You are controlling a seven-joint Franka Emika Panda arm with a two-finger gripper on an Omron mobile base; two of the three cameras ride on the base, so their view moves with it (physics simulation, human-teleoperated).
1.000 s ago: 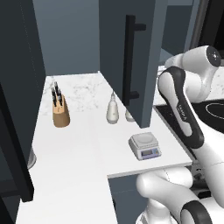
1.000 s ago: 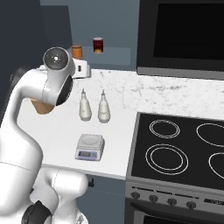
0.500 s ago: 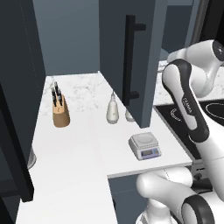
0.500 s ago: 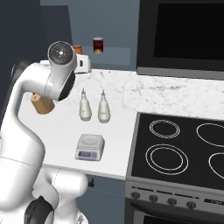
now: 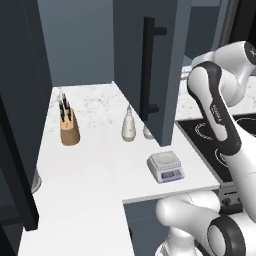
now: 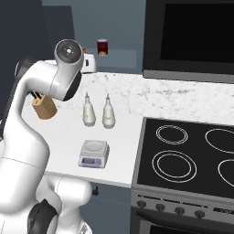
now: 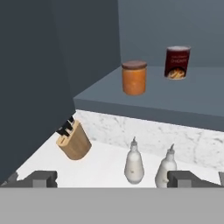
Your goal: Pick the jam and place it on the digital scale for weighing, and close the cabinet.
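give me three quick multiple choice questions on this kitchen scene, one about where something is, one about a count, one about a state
1. Where is the jam?
A. on the digital scale
B. on the cabinet shelf, beside a dark red can
C. on the stove

2. How many white teardrop-shaped bottles stand on the counter?
A. one
B. two
C. four

3. How is the end effector?
A. open, holding nothing
B. shut on the jam
C. shut on a bottle

Answers:
1. B: in the hand view the jar stands on the cabinet shelf left of the dark red can, while the digital scale has a bare platform.
2. B: the two bottles stand side by side behind the scale.
3. A: its tips sit wide apart at the bottom of the hand view with nothing between them.
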